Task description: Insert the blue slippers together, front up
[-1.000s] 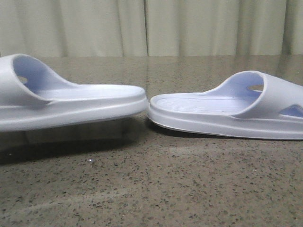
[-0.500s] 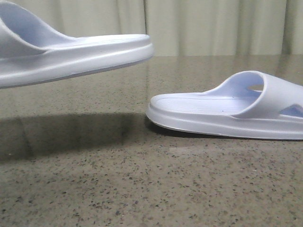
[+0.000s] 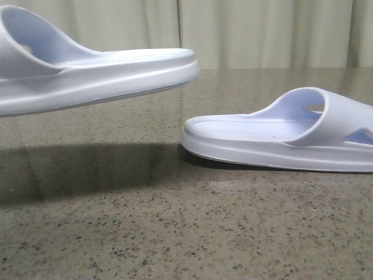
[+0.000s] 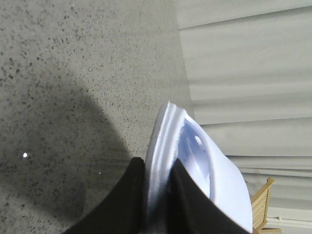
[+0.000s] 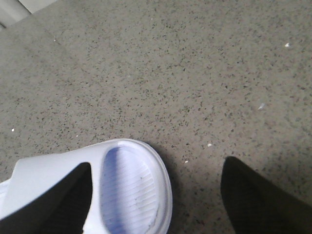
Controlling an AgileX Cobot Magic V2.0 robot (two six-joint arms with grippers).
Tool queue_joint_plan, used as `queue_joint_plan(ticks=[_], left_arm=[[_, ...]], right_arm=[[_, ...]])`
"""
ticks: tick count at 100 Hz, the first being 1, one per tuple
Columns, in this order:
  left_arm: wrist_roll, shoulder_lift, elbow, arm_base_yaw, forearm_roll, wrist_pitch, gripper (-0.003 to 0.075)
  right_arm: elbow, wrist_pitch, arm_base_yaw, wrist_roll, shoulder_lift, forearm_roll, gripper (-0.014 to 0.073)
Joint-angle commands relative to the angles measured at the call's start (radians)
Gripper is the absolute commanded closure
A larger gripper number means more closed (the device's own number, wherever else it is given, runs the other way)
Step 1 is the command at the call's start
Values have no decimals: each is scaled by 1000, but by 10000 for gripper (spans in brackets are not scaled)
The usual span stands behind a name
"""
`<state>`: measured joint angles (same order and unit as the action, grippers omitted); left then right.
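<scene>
Two pale blue slippers show in the front view. The left slipper hangs in the air at the left, nearly level, its open end pointing right. In the left wrist view my left gripper is shut on the sole edge of this slipper. The right slipper lies flat on the table at the right, strap to the right. In the right wrist view my right gripper is open above this slipper; one finger is over its strap, the other over bare table. Neither gripper shows in the front view.
The speckled grey-brown stone table carries the lifted slipper's shadow at the left. Pale curtains hang behind the table. Part of a wooden chair shows by the curtain in the left wrist view.
The left slipper has risen higher from just above the table, where it was held end to end with the right one, and has drifted slightly right. The right slipper has not moved.
</scene>
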<state>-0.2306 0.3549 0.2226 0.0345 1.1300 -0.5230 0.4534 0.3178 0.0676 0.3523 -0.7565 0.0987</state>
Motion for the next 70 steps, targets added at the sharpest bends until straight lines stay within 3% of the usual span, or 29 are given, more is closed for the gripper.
queue_joint_plan(ticks=[1, 32, 70], left_arm=[[0, 5, 28, 15, 32, 20, 704], [0, 5, 28, 15, 32, 20, 704], [0, 5, 28, 15, 32, 20, 704]], right_arm=[[25, -115, -2, 10, -63, 37, 117], [25, -148, -2, 10, -255, 120, 117], [25, -151, -2, 10, -328, 211, 117]])
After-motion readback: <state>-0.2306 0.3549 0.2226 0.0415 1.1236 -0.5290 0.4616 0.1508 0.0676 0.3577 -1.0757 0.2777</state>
